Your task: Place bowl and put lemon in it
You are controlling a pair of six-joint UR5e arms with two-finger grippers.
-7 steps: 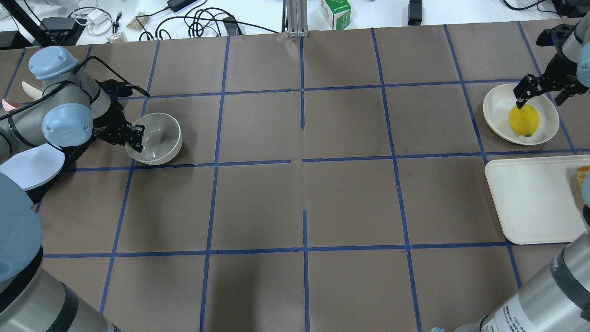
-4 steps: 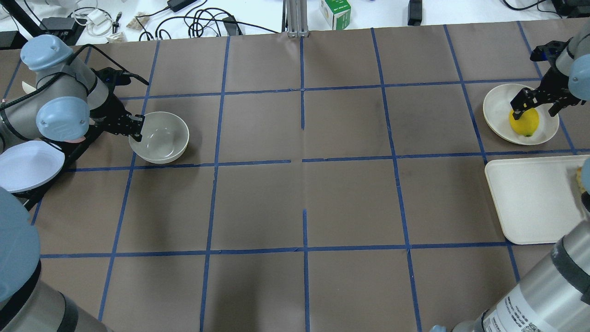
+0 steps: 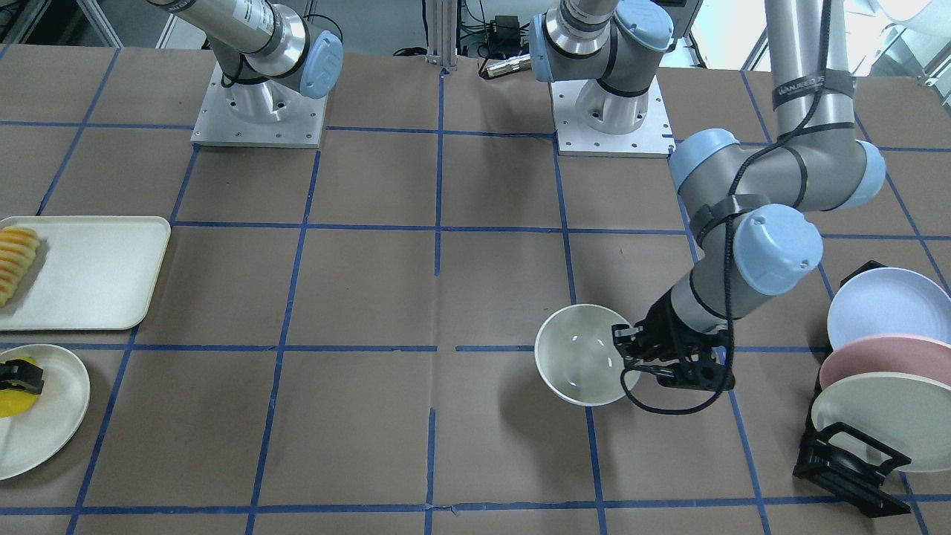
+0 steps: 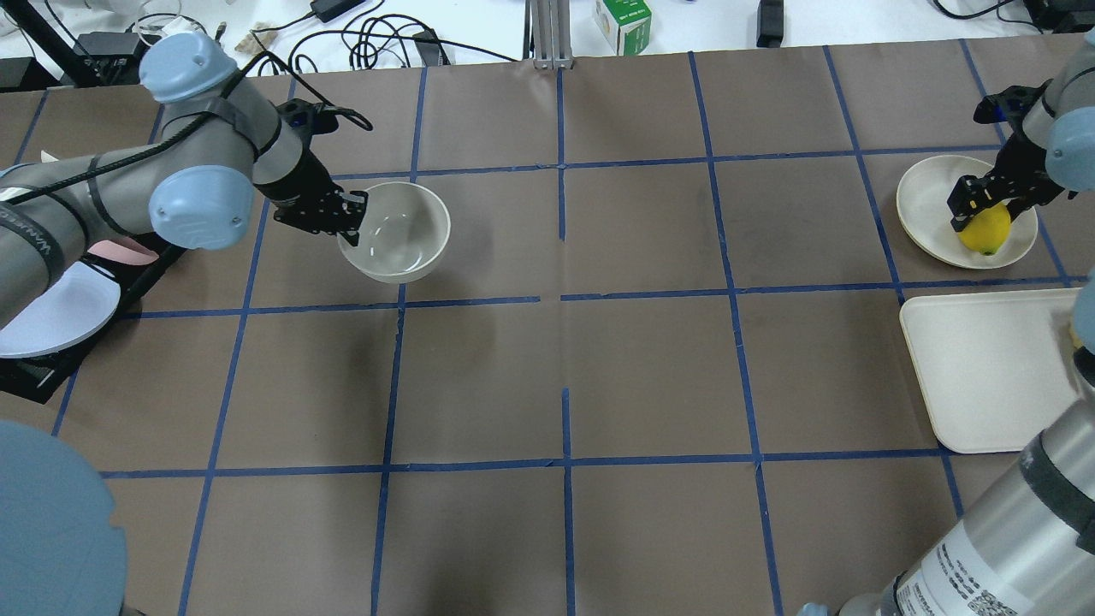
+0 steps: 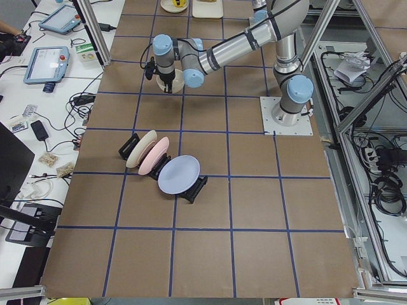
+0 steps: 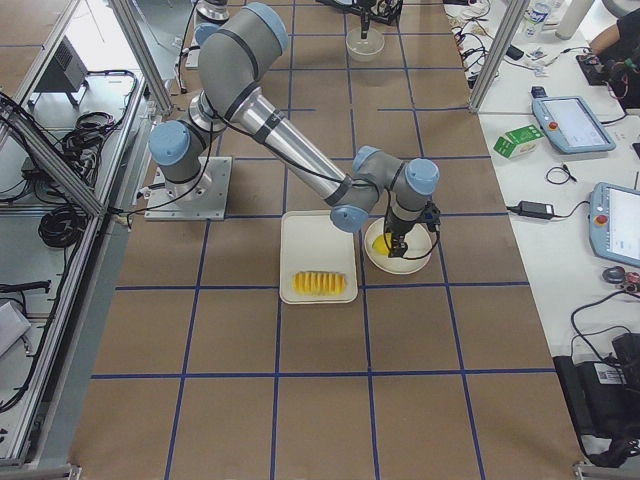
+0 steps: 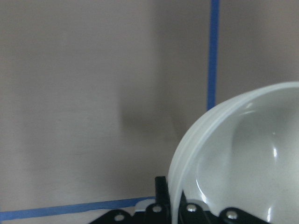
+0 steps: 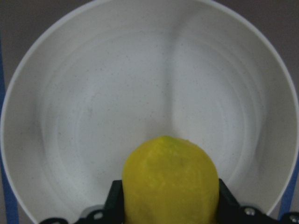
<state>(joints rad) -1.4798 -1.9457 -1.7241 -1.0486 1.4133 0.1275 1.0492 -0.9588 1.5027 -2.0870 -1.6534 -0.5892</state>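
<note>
Bowl in transit; lemon about to be gripped.
Left claw (image 4: 351,214) is clenched on the 9 o'clock rim of the bowl (image 4: 398,231). Over the last second it carried the bowl toward 3 o'clock, nearer the centre of the tabletop (image 4: 565,359); it looks lifted, not yet placed. Out at 3 o'clock, the right claw (image 4: 971,210), open above before, is closing on the lemon (image 4: 988,233), which sits on the flat plate (image 4: 924,197). Lift looks due next.

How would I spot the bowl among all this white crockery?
Start at the rack of plates at one end of the brown table; the arm beside it ends in the left gripper. That pinches the rim of the bowl, the only deep, rounded, glossy dish; the others are flat.
</note>
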